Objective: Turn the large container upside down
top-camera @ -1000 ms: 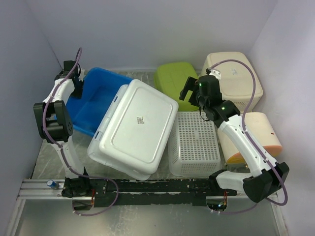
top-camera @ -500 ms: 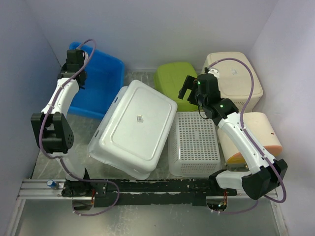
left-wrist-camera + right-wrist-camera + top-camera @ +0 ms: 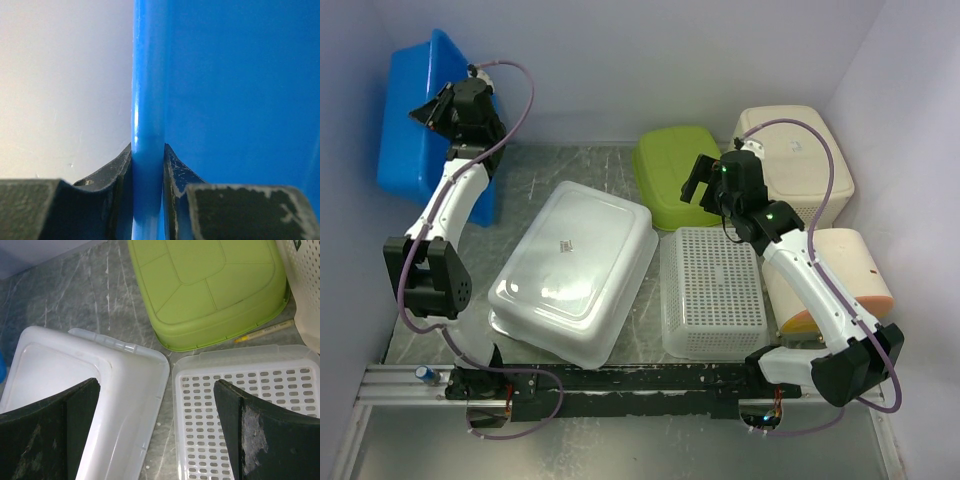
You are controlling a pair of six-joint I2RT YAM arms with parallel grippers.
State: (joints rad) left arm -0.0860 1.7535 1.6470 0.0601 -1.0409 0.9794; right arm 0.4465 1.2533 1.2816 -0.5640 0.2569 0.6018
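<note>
The large blue container (image 3: pixel 410 110) is tipped up on its edge at the far left, its bottom toward the left wall. My left gripper (image 3: pixel 433 110) is shut on its rim; in the left wrist view the blue rim (image 3: pixel 148 90) runs straight up between the two fingers of the left gripper (image 3: pixel 148 165), which press on it from both sides. My right gripper (image 3: pixel 698 187) is open and empty, hovering above the gap between the white tub and the perforated basket, as the right wrist view (image 3: pixel 156 385) shows.
A white tub (image 3: pixel 570 270) lies upside down mid-table, also in the right wrist view (image 3: pixel 55 370). A perforated white basket (image 3: pixel 715 290) lies right of it. A green tub (image 3: pixel 670 170), a cream basket (image 3: pixel 795 145) and an orange-rimmed bin (image 3: pixel 845 270) fill the right side. A yellow pencil (image 3: pixel 265 330) lies by the green tub.
My left arm has swung the blue container up from the table to stand on edge by the left wall. The white tub that leaned on it has dropped flat. The right arm barely moved.
</note>
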